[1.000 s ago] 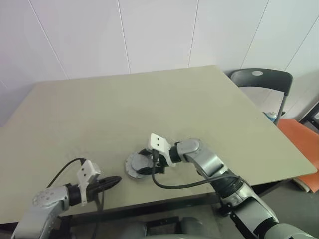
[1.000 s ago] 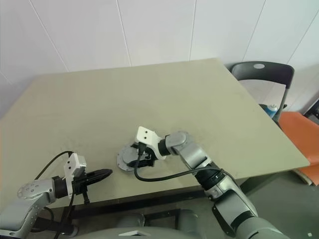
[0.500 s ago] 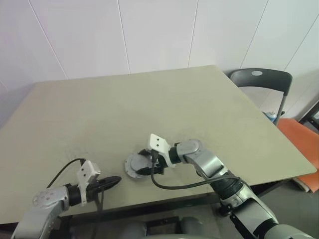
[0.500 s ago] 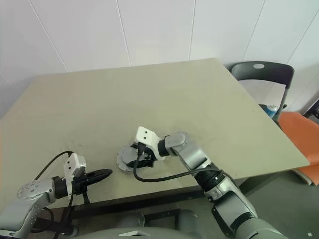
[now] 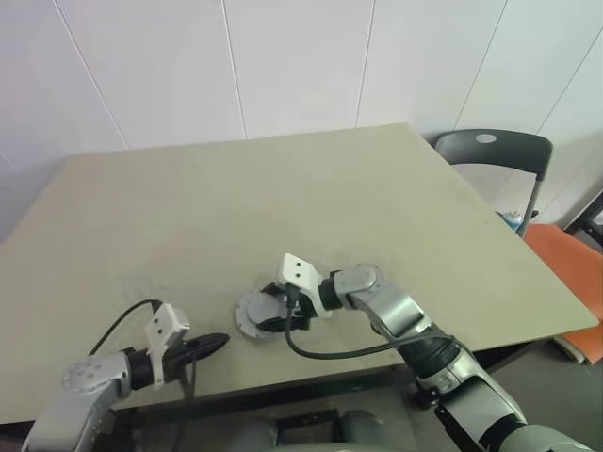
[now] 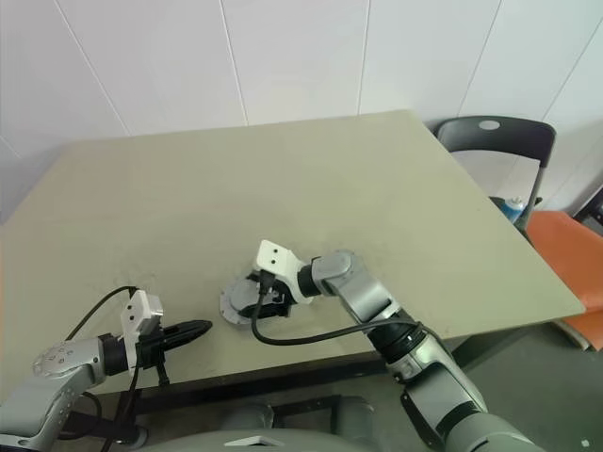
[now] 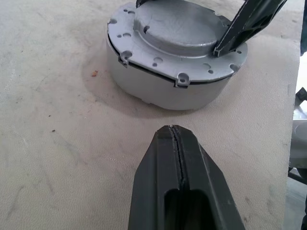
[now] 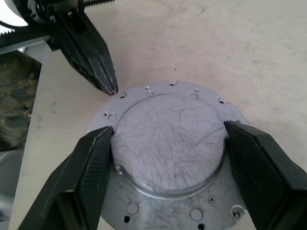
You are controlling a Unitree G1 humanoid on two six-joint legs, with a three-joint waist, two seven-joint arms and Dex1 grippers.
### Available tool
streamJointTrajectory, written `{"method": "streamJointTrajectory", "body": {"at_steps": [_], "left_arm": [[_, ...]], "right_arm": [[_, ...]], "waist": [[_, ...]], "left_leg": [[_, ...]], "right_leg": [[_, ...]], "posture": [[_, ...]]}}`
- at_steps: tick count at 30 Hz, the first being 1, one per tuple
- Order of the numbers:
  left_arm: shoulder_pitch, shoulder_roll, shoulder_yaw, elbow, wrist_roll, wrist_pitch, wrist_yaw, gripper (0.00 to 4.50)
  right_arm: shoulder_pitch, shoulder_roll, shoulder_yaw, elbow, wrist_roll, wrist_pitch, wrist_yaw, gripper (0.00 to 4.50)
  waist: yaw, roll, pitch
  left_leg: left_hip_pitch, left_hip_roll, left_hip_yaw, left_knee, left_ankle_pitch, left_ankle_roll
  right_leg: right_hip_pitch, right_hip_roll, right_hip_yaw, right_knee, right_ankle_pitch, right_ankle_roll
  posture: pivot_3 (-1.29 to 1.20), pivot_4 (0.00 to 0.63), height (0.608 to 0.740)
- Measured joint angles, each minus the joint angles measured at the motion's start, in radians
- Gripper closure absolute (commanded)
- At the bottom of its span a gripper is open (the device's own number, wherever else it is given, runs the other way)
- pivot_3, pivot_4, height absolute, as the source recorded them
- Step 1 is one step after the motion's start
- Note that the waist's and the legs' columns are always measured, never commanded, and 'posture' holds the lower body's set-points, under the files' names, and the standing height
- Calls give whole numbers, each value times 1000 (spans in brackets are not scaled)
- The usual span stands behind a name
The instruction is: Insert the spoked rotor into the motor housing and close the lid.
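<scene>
Lid (image 8: 170, 139) sits seated on the motor housing (image 7: 158, 88) near the table's (image 5: 283, 198) front edge. We find the right gripper (image 8: 168, 143) spread wide, its fingers (image 8: 96, 158) against either side of the lid's raised centre. We find the left gripper (image 7: 178, 143) pressed closed, empty, just beside the housing.

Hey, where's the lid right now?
The lid sits on the motor housing near the table's front edge, between the right gripper's fingers, with the left gripper just to its left.
</scene>
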Motion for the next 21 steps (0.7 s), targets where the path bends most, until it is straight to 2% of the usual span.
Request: {"method": "streamJointTrajectory", "body": {"at_steps": [21], "left_arm": [[-8, 0, 0, 12, 0, -1, 0, 4500]], "right_arm": [[-23, -9, 18, 42, -22, -98, 23, 1234]], "waist": [[0, 0, 0]], "left_leg": [[0, 0, 0, 0, 0, 0]], "right_leg": [[0, 0, 0, 0, 0, 0]], "posture": [[0, 0, 740]]}}
